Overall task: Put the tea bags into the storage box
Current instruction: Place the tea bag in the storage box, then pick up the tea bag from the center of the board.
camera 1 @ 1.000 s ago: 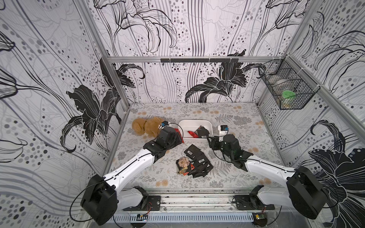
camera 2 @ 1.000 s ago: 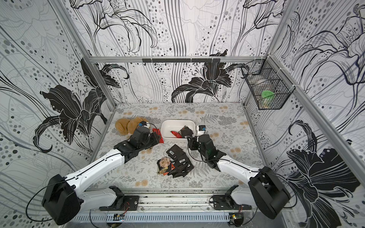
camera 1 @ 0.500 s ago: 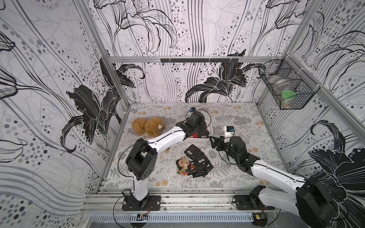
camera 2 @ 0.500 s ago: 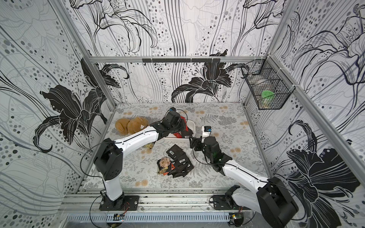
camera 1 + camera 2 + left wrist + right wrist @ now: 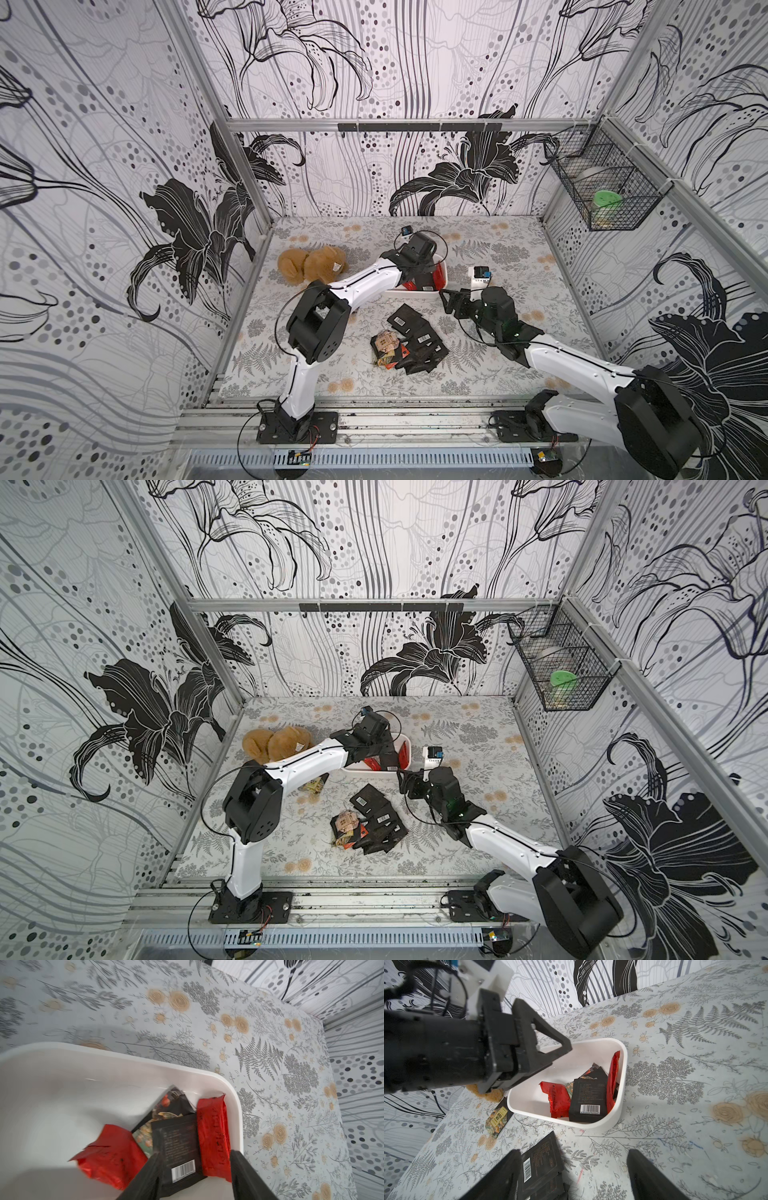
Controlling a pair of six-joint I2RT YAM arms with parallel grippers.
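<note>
**Location.** The storage box (image 5: 415,296) sits about mid-table, a little toward the far edge. Several tea bags (image 5: 588,1097) are crowded at one end of it: two red, the rest black, one showing a barcode. A pile (image 5: 409,345) of further sachets lies on the table (image 5: 519,249) between the box and the near edge. One stray sachet (image 5: 497,1120) lies flat just beside the box's wall.

**End effectors.** The left end effector (image 5: 195,1153) hangs over the filled end of the box, jaws apart, nothing between them. The right end effector (image 5: 574,1153) hovers over the table between box and pile, jaws wide and empty.

**Handling, as judged.** The sachets look thin, light and pliable, with slick faces. The black ones lie flat and overlapped, so a straight top-down pinch is likely to slide off or lift two at once. The best hold looks to be a free edge or raised corner of the uppermost black sachet (image 5: 544,1157) on the box side of the pile. The red ones are crumpled and offer easier folds. No fragility concern beyond creasing.
</note>
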